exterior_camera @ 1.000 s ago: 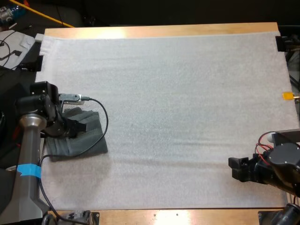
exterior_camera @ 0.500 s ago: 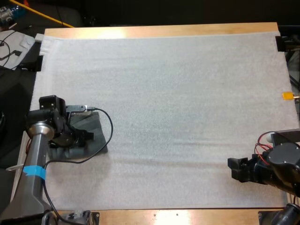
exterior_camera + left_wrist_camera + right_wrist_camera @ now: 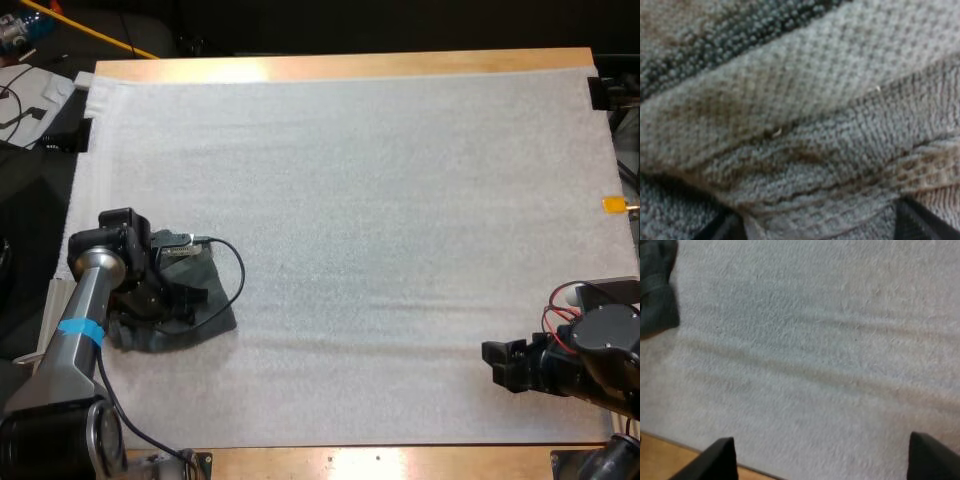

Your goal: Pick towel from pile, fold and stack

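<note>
Counter (image 3: pixel 350 66): wooden, with bare strips along the far and near edges.
Mat (image 3: pixel 400 200): white, covering nearly the whole counter, with faint ripples running across it.
Towel (image 3: pixel 218 320): dark grey-green and crumpled, at the mat's left side toward the near edge.
Left end effector (image 3: pixel 185 300): down on the towel, fingers (image 3: pixel 722 230) spread wide, textured folds bulging between them.
Right end effector (image 3: pixel 497 362): over bare mat at the near right, well apart from the towel, fingers (image 3: pixel 720 460) spread with nothing between them.
Hidden: the towel's left part, under the left arm.
Cut off: the left fingers, only the tips showing at the cloth.
Hard to tell: whether those tips touch the cloth or sit just above it.
</note>
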### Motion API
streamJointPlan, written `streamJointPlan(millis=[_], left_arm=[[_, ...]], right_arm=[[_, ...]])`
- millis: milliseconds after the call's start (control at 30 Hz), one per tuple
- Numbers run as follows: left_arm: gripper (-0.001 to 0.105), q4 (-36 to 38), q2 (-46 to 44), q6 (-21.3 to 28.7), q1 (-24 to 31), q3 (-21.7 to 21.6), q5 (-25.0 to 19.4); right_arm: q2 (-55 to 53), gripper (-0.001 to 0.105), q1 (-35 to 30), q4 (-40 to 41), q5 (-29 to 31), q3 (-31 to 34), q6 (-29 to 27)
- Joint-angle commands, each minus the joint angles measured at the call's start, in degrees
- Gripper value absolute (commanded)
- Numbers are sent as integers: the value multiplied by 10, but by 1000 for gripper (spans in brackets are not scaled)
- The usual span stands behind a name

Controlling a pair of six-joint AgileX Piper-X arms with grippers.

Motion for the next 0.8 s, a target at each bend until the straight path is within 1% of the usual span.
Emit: streamJointPlan(millis=[0, 100, 133, 267, 367, 467, 567, 767], left_arm=[[61, -5, 16, -8, 1, -6, 14], [60, 5, 3, -5, 0, -23, 9], [60, 1, -2, -6, 1, -33, 14], [60, -32, -9, -15, 1, -61, 39], [60, -64, -9, -22, 1, -71, 57], [61, -83, -9, -27, 0, -75, 64], [60, -90, 0, -29, 1, -76, 65], [61, -86, 20, -31, 2, -79, 67]], right_arm=[[-2, 67, 1, -7, -17, -4, 1], [-2, 67, -1, -1, -13, -3, -1], [-3, 67, -1, -2, -11, -3, 0], [-3, 67, -2, -7, -13, -2, 0], [-3, 67, -2, -15, -12, -3, 0], [-4, 67, -3, -30, -17, -3, 1], [-2, 67, -2, -55, -35, -2, 0], [-2, 67, -1, -120, -100, -3, 12]])
